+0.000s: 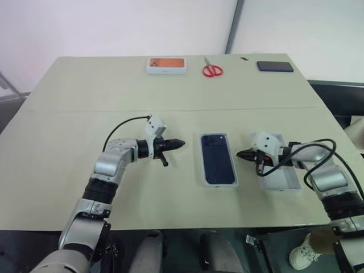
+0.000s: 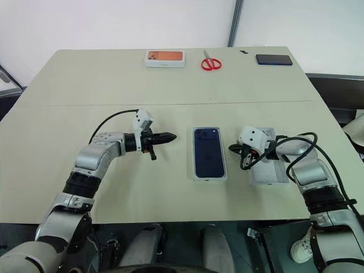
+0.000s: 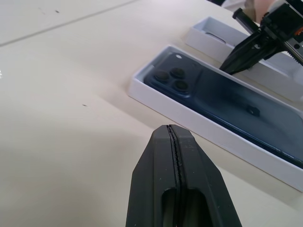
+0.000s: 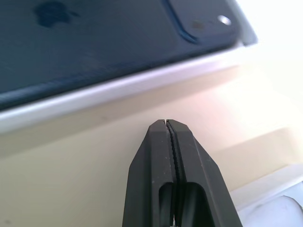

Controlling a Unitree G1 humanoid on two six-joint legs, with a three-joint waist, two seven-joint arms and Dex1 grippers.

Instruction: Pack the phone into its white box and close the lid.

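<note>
We see the dark blue phone (image 1: 218, 158) lying back-up inside the white box (image 1: 203, 170) at the table's (image 1: 68, 142) middle. The lid (image 1: 282, 176) lies open-side up just right of it. Left gripper (image 1: 181, 143) and right gripper (image 1: 239, 154) flank the box, fingers pressed together, holding nothing.

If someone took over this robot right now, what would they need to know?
Left end effector: shut, empty, hovering left of the white box.
Right end effector: shut, empty, between that box and the lid.
Done: the phone lies back up inside the white box at the table's middle.
Left: the lid lies open side up under the right arm; it must be picked up, turned over and put on the box.
</note>
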